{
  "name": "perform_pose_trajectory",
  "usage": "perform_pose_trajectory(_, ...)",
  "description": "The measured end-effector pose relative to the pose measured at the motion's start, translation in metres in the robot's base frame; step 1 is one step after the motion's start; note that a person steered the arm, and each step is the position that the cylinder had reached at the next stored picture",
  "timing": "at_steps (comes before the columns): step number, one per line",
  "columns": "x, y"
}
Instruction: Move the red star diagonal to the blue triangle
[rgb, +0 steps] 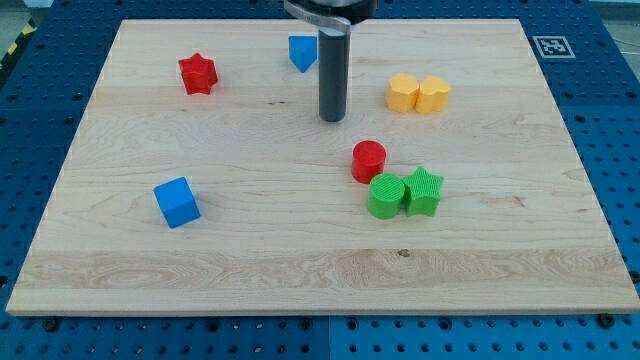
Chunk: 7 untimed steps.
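The red star (198, 74) lies at the upper left of the wooden board (120, 250). The blue triangle (301, 52) lies at the top centre, partly hidden behind the rod. My tip (332, 119) rests on the board below and slightly right of the blue triangle, well to the right of the red star. It touches no block.
A blue cube (177, 202) lies at the lower left. A red cylinder (368, 160) sits at the centre right, with a green cylinder (386, 196) and a green star (424, 191) just below it. A yellow hexagon (403, 93) and a yellow heart (433, 94) touch at the upper right.
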<state>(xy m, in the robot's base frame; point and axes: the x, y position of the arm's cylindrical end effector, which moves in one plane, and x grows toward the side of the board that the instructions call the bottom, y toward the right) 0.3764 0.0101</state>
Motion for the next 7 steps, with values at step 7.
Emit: perform_pose_trajectory(7,-0.081,-0.293)
